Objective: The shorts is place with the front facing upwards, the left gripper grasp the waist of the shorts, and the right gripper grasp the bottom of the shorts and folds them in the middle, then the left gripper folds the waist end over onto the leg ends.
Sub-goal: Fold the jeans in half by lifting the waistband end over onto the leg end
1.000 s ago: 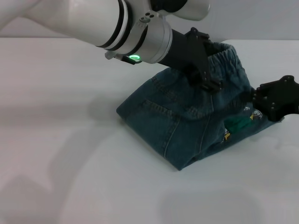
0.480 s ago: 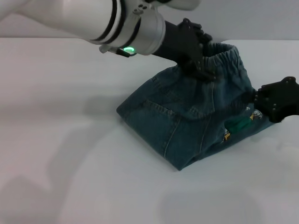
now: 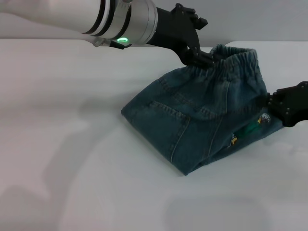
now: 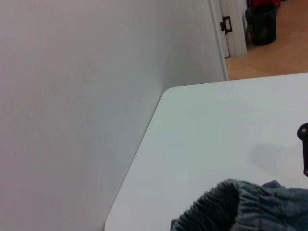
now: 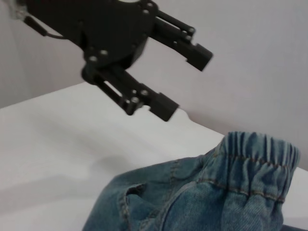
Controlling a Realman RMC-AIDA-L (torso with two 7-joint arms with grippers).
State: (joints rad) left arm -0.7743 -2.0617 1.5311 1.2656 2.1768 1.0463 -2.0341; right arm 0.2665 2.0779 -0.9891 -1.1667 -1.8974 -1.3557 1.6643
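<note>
Hanging just above the far edge of the folded garment, the left claw (image 3: 198,42) has its two black fingers (image 5: 161,104) spread apart with nothing between them, as the right wrist view shows plainly: both fingers stand clear of the cloth, with white wall showing through the gap. Behind it run its black body and the silver wrist with the green glowing ring (image 3: 123,40). Directly beneath the claw's fingertips lies the waist of the shorts (image 3: 238,62), a gathered elastic band that puffs upward and sits on top of the pile, released and not pinched. Outward from there, the shorts (image 3: 192,120) lie doubled over on the white table (image 3: 72,144), a stitched pocket facing up on the near side of the claw and the fold forming a rounded corner toward the robot. Farther out, on the side of the shorts away from the left claw, the right claw (image 3: 288,108) sits low at the edge of the denim, its fingers closed and pinching it. Peeking out from under the top layer next to the right claw are the leg ends (image 3: 250,129), where a bit of colourful cartoon patch shows. The left wrist view catches the waistband's ruffled rim against the bare table and wall.
</note>
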